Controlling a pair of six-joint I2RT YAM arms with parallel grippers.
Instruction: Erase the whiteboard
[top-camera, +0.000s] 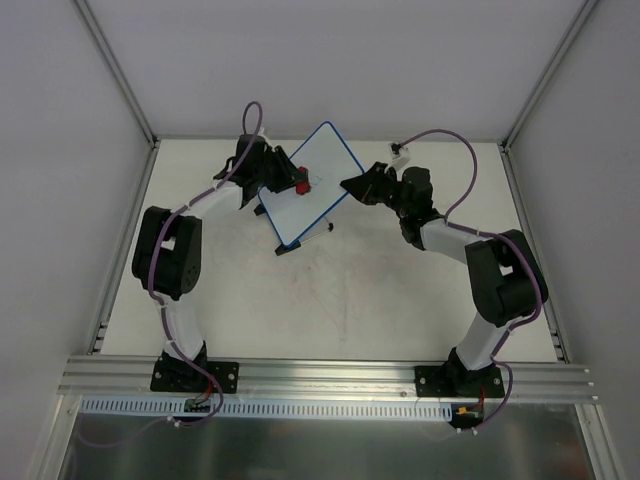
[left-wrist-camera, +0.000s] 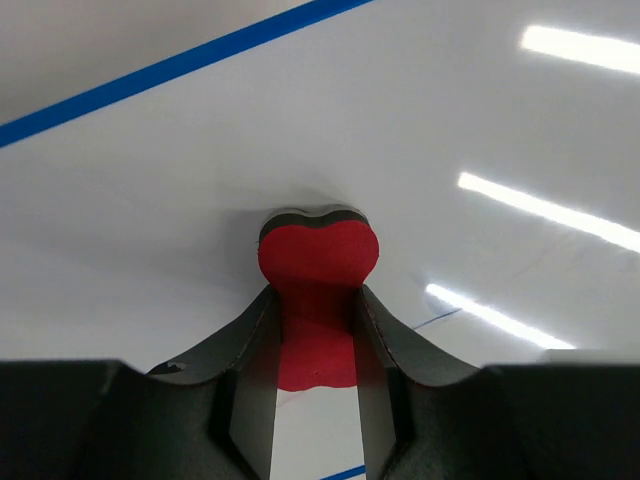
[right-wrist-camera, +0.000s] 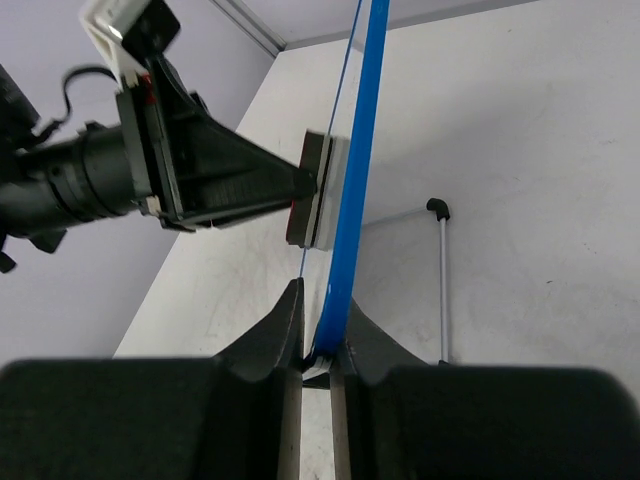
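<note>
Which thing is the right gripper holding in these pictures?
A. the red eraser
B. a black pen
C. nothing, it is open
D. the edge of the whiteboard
D: in the right wrist view the right gripper is shut on the blue frame of the whiteboard, while the red eraser sits in the left gripper.

Board (top-camera: 318, 165) at 12 o'clock of desk (top-camera: 330, 300), tilted, lower edge toward 6. Left claw (top-camera: 290, 182) at board's 9 o'clock, over its face. Eraser (left-wrist-camera: 318, 250) between left claw's fingers, pressed against board face. Right claw (right-wrist-camera: 318, 335) at board's 3 o'clock, clamped on board edge. Leg (right-wrist-camera: 441, 280) on board's far side from eraser. Left base (top-camera: 190, 375) at 7 o'clock, right base (top-camera: 460, 380) at 5.
</note>
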